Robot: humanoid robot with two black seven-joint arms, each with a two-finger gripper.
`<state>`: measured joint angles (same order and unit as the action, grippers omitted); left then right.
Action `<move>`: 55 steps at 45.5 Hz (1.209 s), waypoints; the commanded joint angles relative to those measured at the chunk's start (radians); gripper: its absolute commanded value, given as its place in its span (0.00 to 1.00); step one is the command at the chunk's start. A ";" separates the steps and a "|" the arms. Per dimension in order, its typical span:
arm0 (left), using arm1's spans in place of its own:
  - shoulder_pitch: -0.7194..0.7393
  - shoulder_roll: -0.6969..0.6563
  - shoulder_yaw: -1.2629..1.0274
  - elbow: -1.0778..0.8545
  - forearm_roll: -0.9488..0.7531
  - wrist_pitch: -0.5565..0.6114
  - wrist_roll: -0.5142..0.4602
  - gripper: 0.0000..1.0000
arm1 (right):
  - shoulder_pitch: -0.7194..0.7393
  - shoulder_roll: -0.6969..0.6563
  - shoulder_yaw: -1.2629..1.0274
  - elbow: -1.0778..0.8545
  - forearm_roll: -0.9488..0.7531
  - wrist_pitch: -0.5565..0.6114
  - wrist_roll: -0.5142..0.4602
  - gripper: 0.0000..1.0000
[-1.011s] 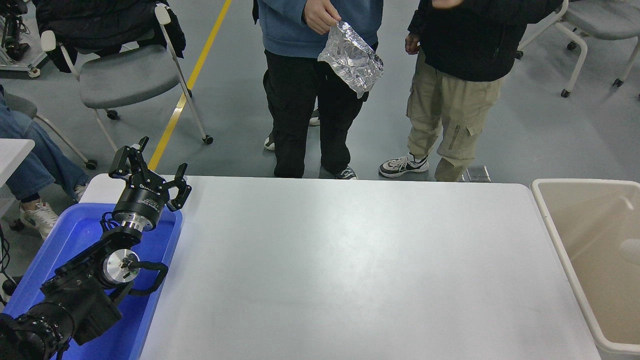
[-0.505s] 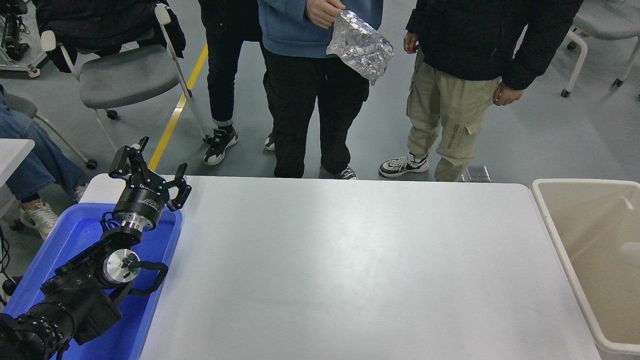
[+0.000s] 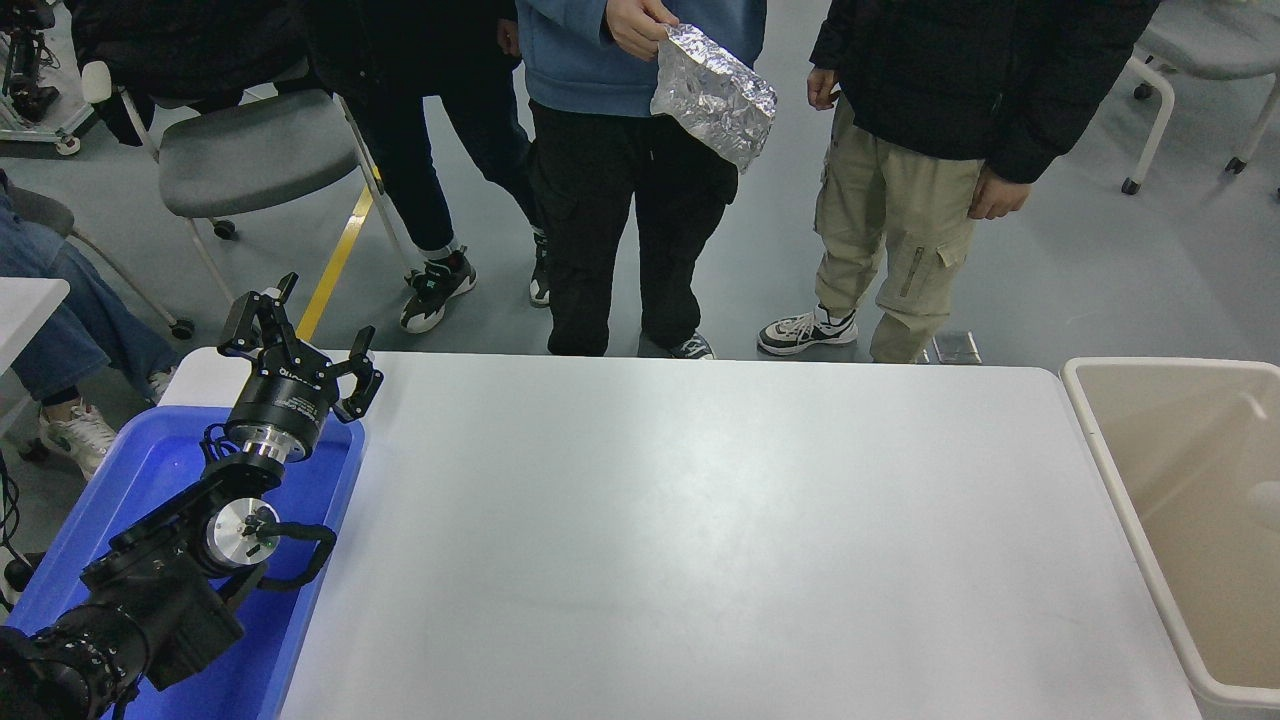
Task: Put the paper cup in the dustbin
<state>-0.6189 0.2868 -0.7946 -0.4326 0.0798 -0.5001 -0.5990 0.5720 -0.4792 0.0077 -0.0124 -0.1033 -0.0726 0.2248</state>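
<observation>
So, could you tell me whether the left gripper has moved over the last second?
No. The left gripper sits open over the far end of the blue tray, at the same spot against the table edge.

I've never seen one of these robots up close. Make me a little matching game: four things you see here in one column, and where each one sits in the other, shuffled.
Things:
1. dustbin
2. blue tray
3. silver foil bag
4. left gripper

Places:
a. in a standing person's hand, beyond the table's far side
b. at the table's right end
c. over the far end of the tray, fingers spread
d. along the table's left edge, under the parked arm

Pairs: 1-b, 2-d, 3-a, 4-c
</observation>
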 commanded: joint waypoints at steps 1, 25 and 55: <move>0.001 0.000 0.000 0.000 0.000 0.000 -0.001 1.00 | 0.000 -0.004 -0.018 0.012 -0.007 0.022 0.001 0.01; 0.001 0.000 0.000 0.000 0.000 0.000 0.001 1.00 | 0.011 0.004 0.008 -0.027 0.001 0.007 -0.001 1.00; -0.001 0.000 0.000 0.000 0.000 0.000 0.001 1.00 | 0.051 0.008 -0.003 -0.027 0.001 0.010 -0.001 1.00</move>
<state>-0.6187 0.2869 -0.7946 -0.4326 0.0798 -0.5001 -0.5990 0.6060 -0.4725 0.0134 -0.0400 -0.1020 -0.0692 0.2238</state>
